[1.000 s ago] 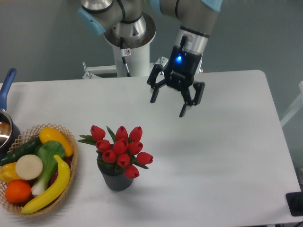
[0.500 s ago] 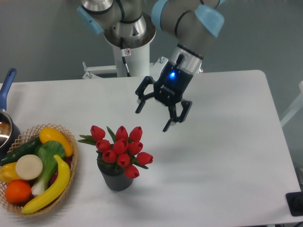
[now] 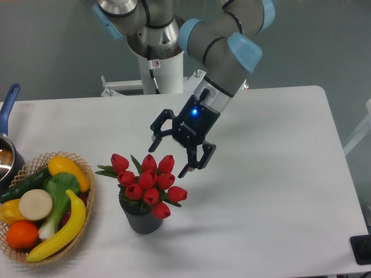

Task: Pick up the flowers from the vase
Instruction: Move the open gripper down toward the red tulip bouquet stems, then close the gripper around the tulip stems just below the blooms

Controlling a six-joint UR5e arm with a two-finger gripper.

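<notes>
A basket [image 3: 87, 223] sits at the worktop's left. The flowers [image 3: 146, 179] stand in the vase [image 3: 141, 221], untouched. The gripper [image 3: 170, 154], fingers spread wide and empty, has descended leftward to just above-right of the buds; approach is nearly complete, grasp pending.

A wicker basket [image 3: 88, 215] sits at the table's [image 3: 272, 191] left edge, heaped with a banana [image 3: 65, 227], an orange [image 3: 22, 234], a yellow pepper [image 3: 67, 169], a cucumber [image 3: 24, 185] and a leafy green vegetable [image 3: 58, 198]. Behind it, a blue-handled pot [image 3: 7, 145] is cut off by the frame.
</notes>
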